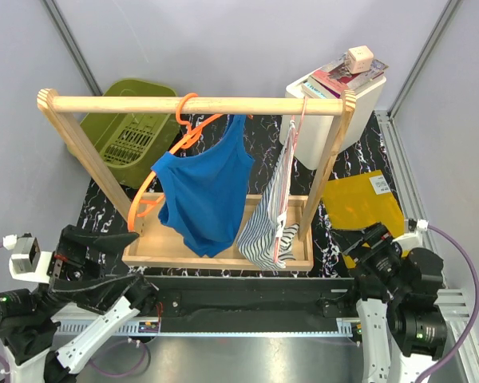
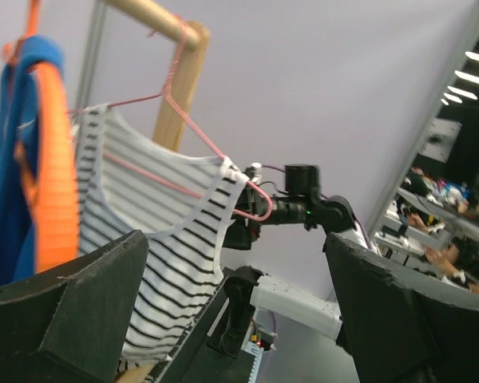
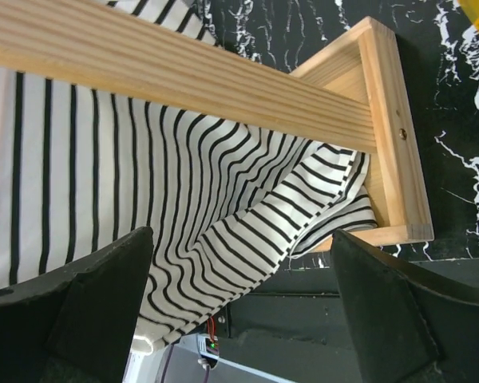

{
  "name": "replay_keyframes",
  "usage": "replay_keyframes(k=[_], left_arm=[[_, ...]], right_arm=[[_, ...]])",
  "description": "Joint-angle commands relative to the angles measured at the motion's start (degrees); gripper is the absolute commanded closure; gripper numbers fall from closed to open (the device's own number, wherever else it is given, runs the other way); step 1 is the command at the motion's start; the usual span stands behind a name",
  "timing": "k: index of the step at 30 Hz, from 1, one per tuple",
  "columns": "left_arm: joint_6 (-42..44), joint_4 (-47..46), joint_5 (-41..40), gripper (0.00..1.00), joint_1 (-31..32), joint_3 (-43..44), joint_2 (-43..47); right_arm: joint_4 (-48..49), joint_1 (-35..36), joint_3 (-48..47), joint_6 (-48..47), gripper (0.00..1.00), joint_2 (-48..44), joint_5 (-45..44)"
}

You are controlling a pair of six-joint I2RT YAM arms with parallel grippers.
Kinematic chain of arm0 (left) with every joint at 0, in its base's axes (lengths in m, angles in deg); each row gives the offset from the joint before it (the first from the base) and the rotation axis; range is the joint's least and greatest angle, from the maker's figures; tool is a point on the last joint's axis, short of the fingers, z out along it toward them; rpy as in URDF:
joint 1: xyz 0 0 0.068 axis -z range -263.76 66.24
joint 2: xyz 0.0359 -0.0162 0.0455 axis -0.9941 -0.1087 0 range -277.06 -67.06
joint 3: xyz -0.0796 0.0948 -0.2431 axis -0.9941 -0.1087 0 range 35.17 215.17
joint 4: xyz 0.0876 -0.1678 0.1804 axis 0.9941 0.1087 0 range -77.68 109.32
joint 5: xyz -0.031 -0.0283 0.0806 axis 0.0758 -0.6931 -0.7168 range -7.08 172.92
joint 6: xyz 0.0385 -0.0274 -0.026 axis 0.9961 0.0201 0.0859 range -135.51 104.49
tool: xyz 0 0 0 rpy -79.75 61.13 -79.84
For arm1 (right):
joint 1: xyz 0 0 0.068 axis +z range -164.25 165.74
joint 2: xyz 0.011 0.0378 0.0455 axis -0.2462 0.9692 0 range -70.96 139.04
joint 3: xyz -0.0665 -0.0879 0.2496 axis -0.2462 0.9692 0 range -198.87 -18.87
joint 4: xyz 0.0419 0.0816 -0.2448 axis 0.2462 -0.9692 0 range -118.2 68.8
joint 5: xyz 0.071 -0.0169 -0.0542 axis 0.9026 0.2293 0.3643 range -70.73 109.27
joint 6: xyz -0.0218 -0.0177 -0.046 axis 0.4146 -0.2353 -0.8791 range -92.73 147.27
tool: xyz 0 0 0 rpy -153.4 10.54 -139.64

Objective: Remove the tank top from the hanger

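The blue tank top [image 1: 207,191] hangs on the orange hanger [image 1: 185,126], whose hook is over the wooden rail [image 1: 128,104] of the rack. One strap is over the hanger's upper arm; the lower arm sticks out to the left. My left gripper [image 1: 136,263] is open and empty, raised and to the left of the rack base. In the left wrist view [image 2: 235,319] the tank top [image 2: 8,183] and hanger [image 2: 52,175] show at the far left. My right gripper [image 1: 363,254] is open and empty by the rack's right end, also seen in the right wrist view [image 3: 239,311].
A black-and-white striped garment [image 1: 271,219] hangs on a thin pink hanger [image 2: 184,136] to the right of the tank top, above the wooden base frame [image 3: 391,136]. A green basket [image 1: 132,128], a white box with books [image 1: 343,100] and a yellow envelope [image 1: 363,203] lie around the rack.
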Motion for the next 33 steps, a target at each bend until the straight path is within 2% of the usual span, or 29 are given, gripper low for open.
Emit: replay_keyframes(k=[1,2,4,6,9,11,12,15,18,21,26,33], left_arm=[[-8.52,9.64,-11.80,0.01,0.10,4.72,-0.94],[-9.52,11.66,-15.14,0.01,0.10,5.78,-2.61],[-9.27,16.77,-14.04,0.01,0.28,9.11,-4.64],[-10.66,23.94,-17.36,0.01,0.36,12.19,-8.94],[-4.46,28.54,-14.05,0.01,0.45,18.69,-15.18],[-3.73,28.83,-11.94,0.01,0.45,20.82,-17.30],[-2.86,26.13,-11.14,0.01,0.45,20.82,-17.39],[-2.67,18.83,-7.19,0.01,0.45,20.73,-18.09],[-2.93,16.26,-0.96,0.01,0.45,24.76,-24.05],[-3.98,13.80,7.13,0.11,0.28,30.48,-32.14],[-5.74,9.59,10.57,0.14,0.28,35.93,-39.36],[-13.21,-2.99,13.13,0.18,0.45,27.52,-41.21]], right_arm=[[0.50,0.41,-3.02,-1.12,0.00,-1.30,1.15],[1.47,0.41,-3.11,-1.30,0.00,-1.39,3.08],[4.10,0.41,-2.94,-0.60,0.00,-1.22,8.61],[5.17,0.41,-2.32,-0.16,0.00,-1.30,11.34],[8.68,0.41,-0.22,0.80,0.00,-2.53,15.20],[13.16,0.41,1.37,1.42,0.00,-3.32,18.20],[14.91,0.41,1.89,2.99,0.00,-3.41,22.13],[20.11,0.41,1.99,5.11,0.00,-2.89,25.94],[22.83,0.41,-0.47,6.07,0.00,-1.22,27.17],[25.30,0.41,-3.28,6.35,0.00,1.68,29.28],[26.62,0.41,-6.97,5.55,0.00,5.11,30.52],[39.00,-0.37,-9.78,11.44,0.02,11.25,35.60]])
